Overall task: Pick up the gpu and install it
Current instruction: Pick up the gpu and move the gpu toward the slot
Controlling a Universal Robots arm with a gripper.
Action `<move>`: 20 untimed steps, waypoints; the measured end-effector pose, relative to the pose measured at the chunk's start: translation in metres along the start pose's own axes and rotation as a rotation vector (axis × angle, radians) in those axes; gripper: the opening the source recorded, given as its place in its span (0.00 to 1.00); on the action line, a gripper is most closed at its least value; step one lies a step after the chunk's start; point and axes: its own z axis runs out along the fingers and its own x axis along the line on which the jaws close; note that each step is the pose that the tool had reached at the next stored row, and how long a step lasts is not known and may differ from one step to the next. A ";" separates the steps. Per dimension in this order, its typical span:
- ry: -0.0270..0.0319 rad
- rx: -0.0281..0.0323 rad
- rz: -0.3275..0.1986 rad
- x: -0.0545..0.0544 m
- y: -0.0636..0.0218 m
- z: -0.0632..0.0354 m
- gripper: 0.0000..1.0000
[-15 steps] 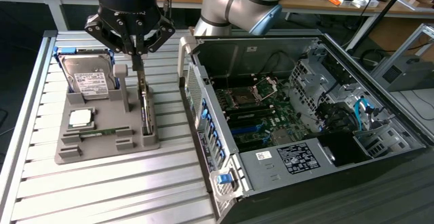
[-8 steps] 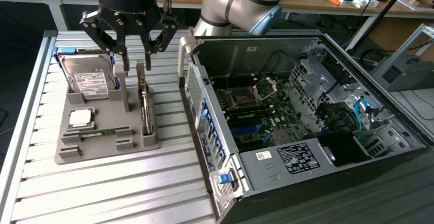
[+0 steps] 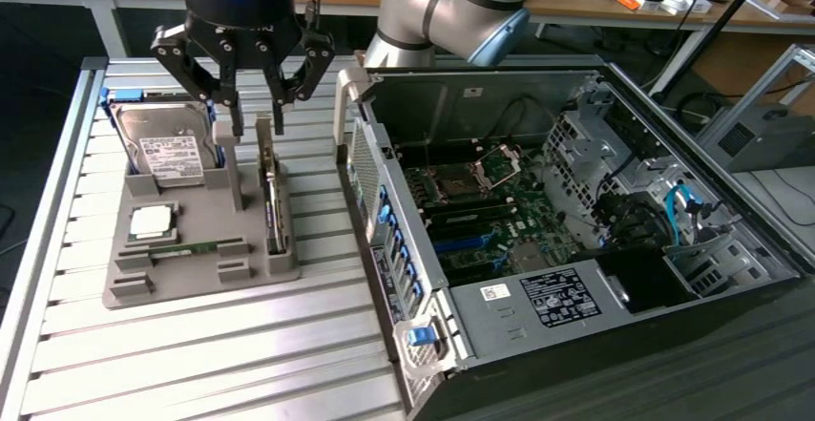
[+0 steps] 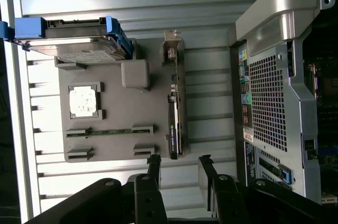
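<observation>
Now my gripper [image 3: 255, 111] hangs above the grey holder [image 3: 178, 283] that lies on the slatted table [image 3: 191, 364]. Its fingers [image 4: 155, 168] are spread apart with nothing between them, so I grasp nothing. The gpu [image 3: 270, 192] is not yet picked up. It stands on its thin edge in a slot of the holder, on the side nearest to the computer case [image 3: 382, 211], in the exterior view's left half. It lies below my fingers, though I cannot judge how high I am over it. Its long axis runs along the long side of the holder, about parallel to the rear wall of the case. The silvery bracket [image 4: 171, 42] is at the end beside the hard drive [image 3: 166, 149]. In the wrist view the card appears as a narrow strip that points into the gap of my gripper, with one finger to each side of its line. So, as I judge it, my opening goes across the thickness of the card and not along its length, and a grasp depends on this relation. The processor [image 3: 153, 221] lies flat and the memory stick [image 3: 191, 247] stands on its long edge in the holder, apart from the card, on the side away from the case.
</observation>
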 end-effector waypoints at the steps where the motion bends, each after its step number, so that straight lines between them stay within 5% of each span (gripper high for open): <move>1: 0.0000 0.0000 0.000 0.000 0.0000 0.0003 0.42; 20: -0.0001 -0.0001 0.000 0.000 -0.0004 0.0088 0.42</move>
